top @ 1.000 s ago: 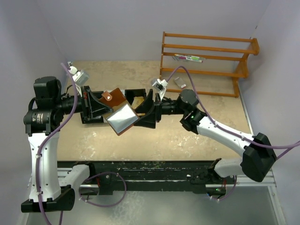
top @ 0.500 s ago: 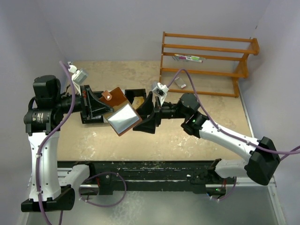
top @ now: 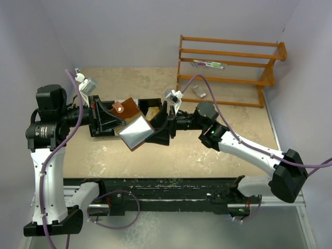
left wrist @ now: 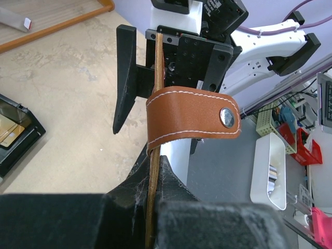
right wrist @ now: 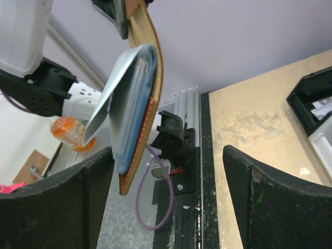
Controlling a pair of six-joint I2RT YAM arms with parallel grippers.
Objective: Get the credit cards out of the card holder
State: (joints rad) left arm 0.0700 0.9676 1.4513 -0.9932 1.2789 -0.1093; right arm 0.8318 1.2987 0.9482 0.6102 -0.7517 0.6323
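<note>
My left gripper (top: pixel 110 118) is shut on the brown leather card holder (top: pixel 126 108) and holds it above the table. The holder's blue-grey lining (top: pixel 134 130) faces up. In the left wrist view the holder (left wrist: pixel 192 119) stands edge-on between the gripper's (left wrist: pixel 155 162) fingers, its snap tab looped to the right. My right gripper (top: pixel 158 124) is open at the holder's right edge. In the right wrist view the holder (right wrist: pixel 148 57) hangs down between the right gripper's (right wrist: pixel 167 150) fingers, close to the left finger (right wrist: pixel 67 202). The credit cards (right wrist: pixel 134 122) show as a light blue edge tucked in the holder.
A black compartment tray (top: pixel 142 101) lies on the tan table behind the holder. A wooden rack (top: pixel 228 67) with pens (top: pixel 208 64) stands at the back right, a small grey object (top: pixel 199 92) inside it. The table's near edge has a black rail (right wrist: pixel 205 171).
The right arm has shifted slightly, its open gripper staying at the holder's right edge. The left arm and the held holder have barely moved.
</note>
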